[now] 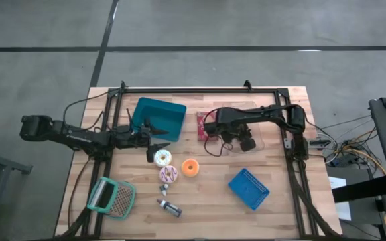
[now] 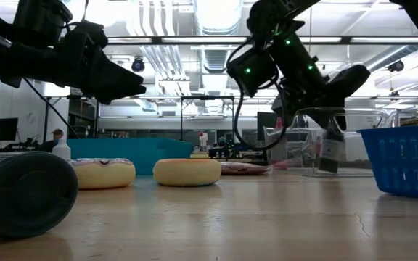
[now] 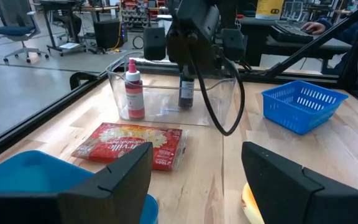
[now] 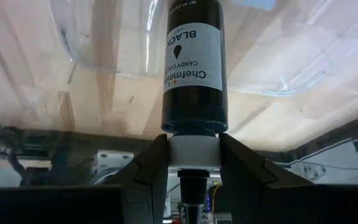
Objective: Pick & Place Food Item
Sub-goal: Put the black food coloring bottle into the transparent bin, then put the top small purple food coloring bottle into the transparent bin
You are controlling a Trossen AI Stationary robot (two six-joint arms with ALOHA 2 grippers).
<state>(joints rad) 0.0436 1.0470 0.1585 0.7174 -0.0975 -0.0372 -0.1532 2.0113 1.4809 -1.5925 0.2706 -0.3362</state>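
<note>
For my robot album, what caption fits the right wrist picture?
The right claw pinches a black bottle by its white cap inside a clear tub.

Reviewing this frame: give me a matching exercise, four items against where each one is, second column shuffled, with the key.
Items
1. black bottle
2. red-capped bottle
3. red snack packet
4. blue basket

Places
A. flat on the wood beside the teal bin
B. held at its cap by the right gripper
C. alone, toward the table's front right
D. standing in the clear container, not gripped

Pairs: 1-B, 2-D, 3-A, 4-C
</note>
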